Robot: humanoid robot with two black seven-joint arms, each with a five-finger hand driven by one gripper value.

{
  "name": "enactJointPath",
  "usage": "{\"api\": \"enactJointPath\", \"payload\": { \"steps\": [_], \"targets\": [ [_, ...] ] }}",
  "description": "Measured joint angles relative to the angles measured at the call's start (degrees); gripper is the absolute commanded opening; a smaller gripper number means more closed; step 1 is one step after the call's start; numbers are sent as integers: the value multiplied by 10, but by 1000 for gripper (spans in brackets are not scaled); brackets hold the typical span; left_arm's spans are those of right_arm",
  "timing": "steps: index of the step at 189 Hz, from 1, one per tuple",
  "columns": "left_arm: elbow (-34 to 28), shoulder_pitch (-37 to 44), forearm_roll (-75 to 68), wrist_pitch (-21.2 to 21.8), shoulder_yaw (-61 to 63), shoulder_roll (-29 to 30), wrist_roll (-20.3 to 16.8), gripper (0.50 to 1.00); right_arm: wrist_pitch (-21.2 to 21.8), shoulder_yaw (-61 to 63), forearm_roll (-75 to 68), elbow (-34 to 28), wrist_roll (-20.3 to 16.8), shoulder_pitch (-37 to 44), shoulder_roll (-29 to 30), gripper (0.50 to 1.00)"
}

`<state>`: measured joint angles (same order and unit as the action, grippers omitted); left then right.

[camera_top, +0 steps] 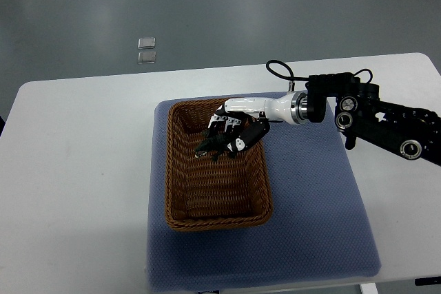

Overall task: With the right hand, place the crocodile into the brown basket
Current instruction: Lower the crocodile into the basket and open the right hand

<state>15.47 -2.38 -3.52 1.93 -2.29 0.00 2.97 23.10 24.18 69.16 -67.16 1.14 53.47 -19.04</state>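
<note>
The brown wicker basket sits on a blue mat in the middle of the white table. My right hand comes in from the right and hovers over the basket's far right part. Its fingers curl around a small dark thing, the crocodile, whose end pokes out to the left below the fingers. Most of the toy is hidden by the hand. I cannot tell whether it touches the basket floor. The left arm does not show.
The blue mat reaches well right of the basket and toward the table's front edge. My right forearm lies across the table's right side. Two small clear squares lie on the floor beyond the table.
</note>
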Motion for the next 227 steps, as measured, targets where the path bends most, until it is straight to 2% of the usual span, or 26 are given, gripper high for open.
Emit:
{"api": "enactJointPath", "payload": {
  "steps": [136,139,152,153,154,155,158,159,160,161,162,163,164,167,171,177,227],
  "targets": [
    [0,0,0,0,-1,0,0,1000,-31,-1,37,48,2,-58,59,500],
    [0,0,0,0,-1,0,0,1000,-32,-1,38,48,2,-59,60,537],
    [0,0,0,0,-1,0,0,1000,-35,-1,43,50,2,-62,62,619],
    [0,0,0,0,-1,0,0,1000,-35,-1,43,50,2,-62,62,645],
    [0,0,0,0,-1,0,0,1000,-36,-1,44,50,2,-62,62,646],
    [0,0,0,0,-1,0,0,1000,-36,-1,44,50,2,-62,62,678],
    [0,0,0,0,-1,0,0,1000,-36,-1,44,50,2,-63,62,707],
    [0,0,0,0,-1,0,0,1000,-36,-1,45,50,2,-63,62,743],
    [0,0,0,0,-1,0,0,1000,-36,-1,45,50,2,-63,62,744],
    [0,0,0,0,-1,0,0,1000,-36,-1,45,50,2,-63,62,782],
    [0,0,0,0,-1,0,0,1000,-36,-1,45,50,2,-63,62,782],
    [0,0,0,0,-1,0,0,1000,-36,-1,45,50,2,-63,62,817],
    [0,0,0,0,-1,0,0,1000,-36,-1,45,50,2,-63,62,817],
    [0,0,0,0,-1,0,0,1000,-36,-1,45,50,2,-64,62,870],
    [0,0,0,0,-1,0,0,1000,-36,-1,45,50,2,-64,62,907],
    [0,0,0,0,-1,0,0,1000,-35,-1,45,50,2,-64,62,921],
    [0,0,0,0,-1,0,0,1000,-17,12,37,47,4,-59,51,928]
  ]
}}
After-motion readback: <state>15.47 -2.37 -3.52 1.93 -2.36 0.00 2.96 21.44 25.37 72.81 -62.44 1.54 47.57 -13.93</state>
